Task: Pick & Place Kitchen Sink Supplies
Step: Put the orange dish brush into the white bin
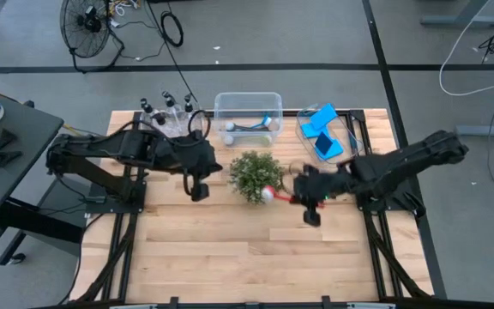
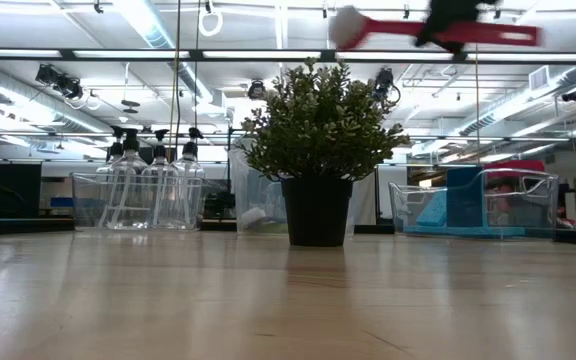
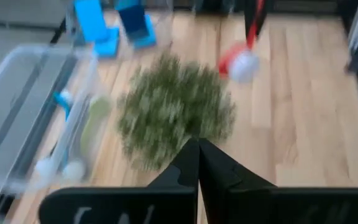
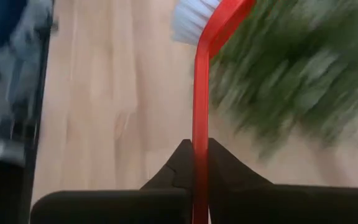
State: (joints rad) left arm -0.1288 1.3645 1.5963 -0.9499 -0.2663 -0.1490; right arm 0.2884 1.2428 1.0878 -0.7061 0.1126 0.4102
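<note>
A red long-handled dish brush with a white bristle head hangs in the air beside the green plant, with my right gripper shut on it. In the low view the brush lies level, high above the table. My left gripper is shut on nothing and hovers on the plant's left side. Other brushes lie in the middle clear bin, blue sponges in the right bin, and small clear bottles stand in the left bin. My right gripper pinches the brush's red handle between its two fingers, well back from the bristle head. The fingers slant down from the table's right side and lie along the handle. The brush is lifted clear of the table, its head pointing toward the plant.
The potted plant stands mid-table between the two grippers. Three clear bins line the far edge of the wooden table. Bare wood lies between the plant and the near edge.
</note>
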